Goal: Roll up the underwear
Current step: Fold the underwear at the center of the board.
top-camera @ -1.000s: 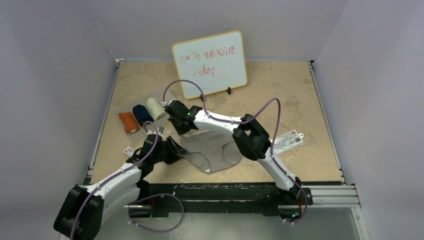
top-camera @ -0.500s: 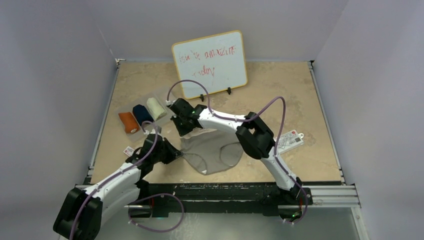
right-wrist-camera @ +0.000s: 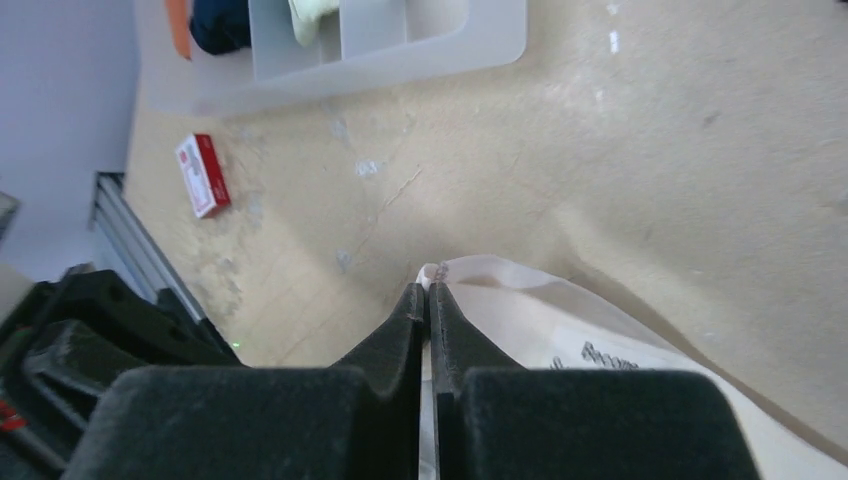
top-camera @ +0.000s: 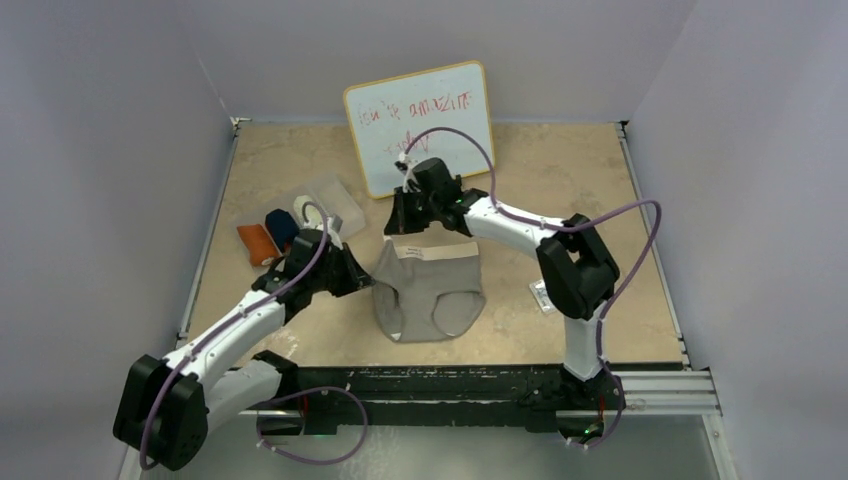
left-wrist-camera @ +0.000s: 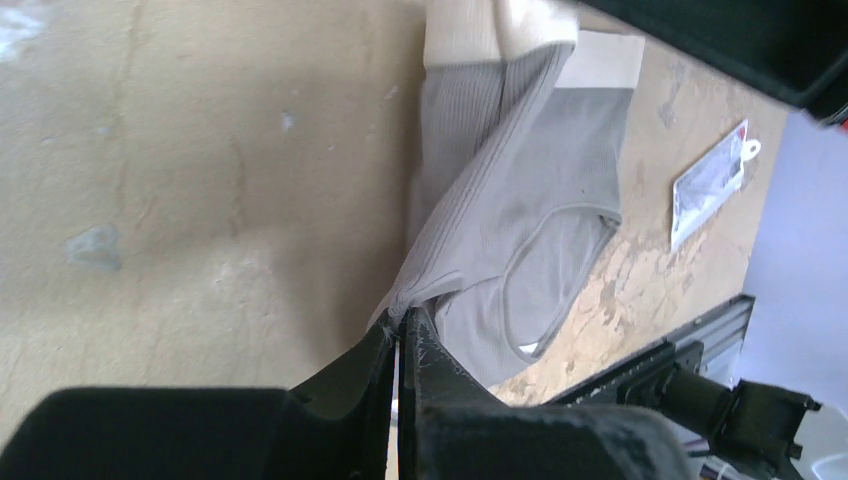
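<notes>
Two claws, left claw (left-wrist-camera: 400, 338) and right claw (right-wrist-camera: 428, 298), are clamped fully closed on the grey underwear (top-camera: 432, 298).

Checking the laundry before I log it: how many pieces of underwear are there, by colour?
orange underwear, rolled: 1
navy underwear, rolled: 1
cream underwear, rolled: 1
grey underwear with beige waistband, spread out: 1
Total: 4
</notes>
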Robot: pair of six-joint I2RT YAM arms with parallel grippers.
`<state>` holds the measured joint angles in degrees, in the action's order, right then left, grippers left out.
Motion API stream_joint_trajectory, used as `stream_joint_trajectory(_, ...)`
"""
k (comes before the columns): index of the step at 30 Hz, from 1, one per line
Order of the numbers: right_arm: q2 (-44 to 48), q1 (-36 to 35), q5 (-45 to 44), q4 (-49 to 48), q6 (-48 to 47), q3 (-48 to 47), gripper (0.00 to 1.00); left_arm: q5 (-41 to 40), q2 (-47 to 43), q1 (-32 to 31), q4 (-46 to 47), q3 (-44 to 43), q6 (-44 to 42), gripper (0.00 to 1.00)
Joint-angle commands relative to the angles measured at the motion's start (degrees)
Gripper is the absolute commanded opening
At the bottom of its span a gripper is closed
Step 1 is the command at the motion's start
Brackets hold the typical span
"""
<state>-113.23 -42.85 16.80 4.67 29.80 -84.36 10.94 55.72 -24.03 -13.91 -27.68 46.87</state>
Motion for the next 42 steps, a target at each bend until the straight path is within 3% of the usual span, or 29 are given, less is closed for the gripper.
stream_joint_trajectory(1, 3.2, 3.8, 8.6, -11.4, 4.9, 5.7, 0.02, 8.6, 5.2, 0.0, 0.0, -5.6, -4.8, 0.0)
stream_joint_trajectory(5, 5.4, 7.2, 12.9, -19.7, 8.3, 11.8, 0.03, 11.2, 9.0, -1.1, 1.4, -9.5, -4.5, 0.0)
stream_joint_trajectory(14, 9.2, 14.4, 19.5, -26.8, 11.1, 20.5, 0.03, 13.5, 16.9, -6.9, 4.7, -17.0, -2.5, 0.0)
stream_joint_trajectory(28, 17.3, 23.6, 22.1, -25.4, 7.0, 33.3, 0.03, 10.4, 31.8, -21.2, 10.5, -26.3, 1.8, 0.0)
stream_joint_trajectory(42, 18.4, 31.6, 19.4, -25.2, 3.8, 41.2, 0.04, 11.6, 43.4, -25.0, 12.9, -30.8, 2.5, 0.0)
